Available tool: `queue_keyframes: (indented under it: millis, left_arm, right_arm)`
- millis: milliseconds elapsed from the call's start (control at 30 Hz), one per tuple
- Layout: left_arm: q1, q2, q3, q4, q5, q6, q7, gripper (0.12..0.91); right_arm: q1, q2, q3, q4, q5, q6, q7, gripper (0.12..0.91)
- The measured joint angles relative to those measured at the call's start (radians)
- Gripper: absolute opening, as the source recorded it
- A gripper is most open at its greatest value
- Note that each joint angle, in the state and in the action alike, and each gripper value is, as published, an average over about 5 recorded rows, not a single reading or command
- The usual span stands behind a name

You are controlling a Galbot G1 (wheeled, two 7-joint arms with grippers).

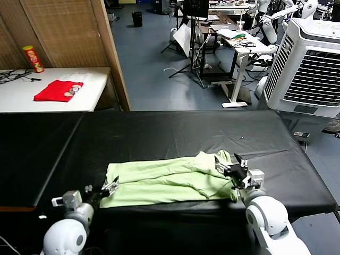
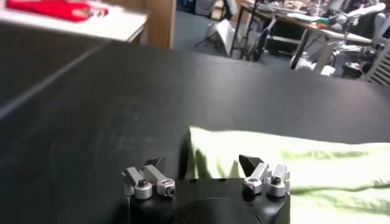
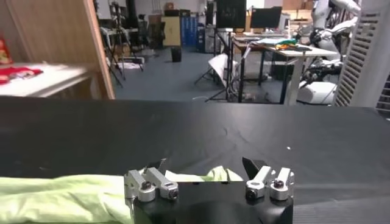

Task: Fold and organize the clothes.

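Here the pale green shirt (image 1: 170, 183) lies folded into a long band on the black table (image 1: 159, 133), its long axis running nine to three o'clock along the near edge. The left gripper (image 1: 106, 188) sits at the band's nine o'clock end, jaws spread wide with nothing between them. The right gripper (image 1: 232, 169) rests at the three o'clock end, likewise wide open and empty. All three views show a red garment (image 1: 58, 90) on a white side table (image 1: 90, 93) at eleven o'clock. The left wrist view shows the cloth's corner (image 2: 207, 152) between the left gripper's fingers (image 2: 149, 181).
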Motion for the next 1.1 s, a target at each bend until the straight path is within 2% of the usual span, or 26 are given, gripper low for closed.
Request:
queue_keyframes:
  millis: [67,133,367,467,600,733,833,967,1033,1100]
  left_arm:
    - [0.007,-0.011,-0.001,0.007,0.012,-0.011,0.007,0.767]
    - [0.013,-0.02,-0.002,0.012,0.022,-0.022,0.015,0.697]
    - [0.03,-0.05,-0.002,0.002,-0.012,-0.017,0.016,0.298]
    - [0.035,-0.061,0.002,-0.013,-0.006,-0.008,0.015,0.177]
    - [0.027,-0.061,0.009,-0.027,0.052,-0.016,0.017,0.166]
    - [0.01,-0.03,0.004,-0.016,0.188,-0.069,0.036,0.16]
    - [0.0,0.03,-0.018,0.003,0.301,-0.109,0.05,0.16]
    - [0.003,0.147,-0.066,0.038,0.412,-0.151,0.056,0.16]
    - [0.007,0.204,-0.088,0.051,0.437,-0.156,0.052,0.16]
    - [0.006,0.244,-0.101,0.053,0.427,-0.142,0.04,0.16]
  right_arm:
    - [-0.005,-0.001,0.006,0.009,0.005,0.0,0.001,0.798]
    - [-0.011,-0.002,0.013,0.018,0.007,0.001,0.002,0.798]
    - [-0.025,-0.004,0.024,0.039,0.007,0.005,0.003,0.798]
    - [-0.027,0.0,0.025,0.041,0.006,0.007,0.002,0.798]
    - [-0.027,0.005,0.027,0.05,0.004,0.007,0.003,0.798]
    - [-0.034,0.006,0.035,0.063,0.004,0.007,0.004,0.798]
    - [-0.044,0.008,0.041,0.072,0.002,0.008,0.004,0.798]
    - [-0.058,0.017,0.043,0.08,-0.007,0.012,0.004,0.798]
    - [-0.067,0.025,0.041,0.083,-0.02,0.016,0.003,0.798]
    - [-0.076,0.036,0.036,0.085,-0.038,0.019,0.001,0.798]
